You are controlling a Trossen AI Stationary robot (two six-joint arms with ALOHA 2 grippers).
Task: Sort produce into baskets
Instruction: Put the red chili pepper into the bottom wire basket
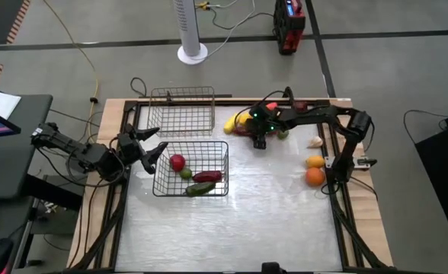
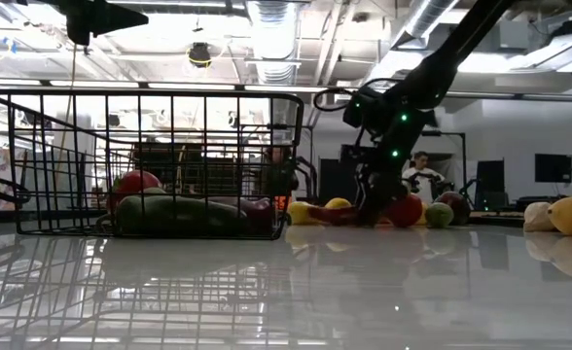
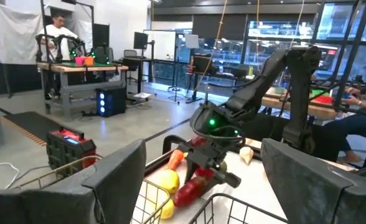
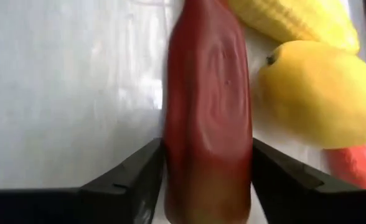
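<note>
1. A long dark-red toy pepper [image 4: 209,106] fills the right wrist view, lying on the white glossy tabletop [image 4: 71,74] with the right gripper [image 4: 208,180] closing around it, one dark finger at each side
2. Just beside that pepper lie a yellow round lemon-like fruit [image 4: 317,93], a yellow ridged corn cob [image 4: 295,18] and part of an orange-red carrot-like piece [image 4: 357,165]
3. From above, the right gripper [image 1: 260,138] is at the far middle of the table, in the cluster of produce, with the arm reaching in from the right edge
4. The silvery wire basket [image 1: 183,111] stands at the far left of the table; nothing can be made out inside it
5. The dark wire basket [image 1: 192,169] stands nearer the middle-left; it holds a red round fruit [image 1: 177,161], a small green round fruit [image 1: 186,173], a dark red long pepper [image 1: 207,176] and a green long vegetable [image 1: 200,189]
6. Two orange round fruits [image 1: 315,169] lie near the right edge, one just beside the other, and a pale garlic-like piece [image 1: 315,141] is beyond them
7. The left gripper [image 1: 152,152] hovers at the dark basket's left side, fingers spread apart and empty
</note>
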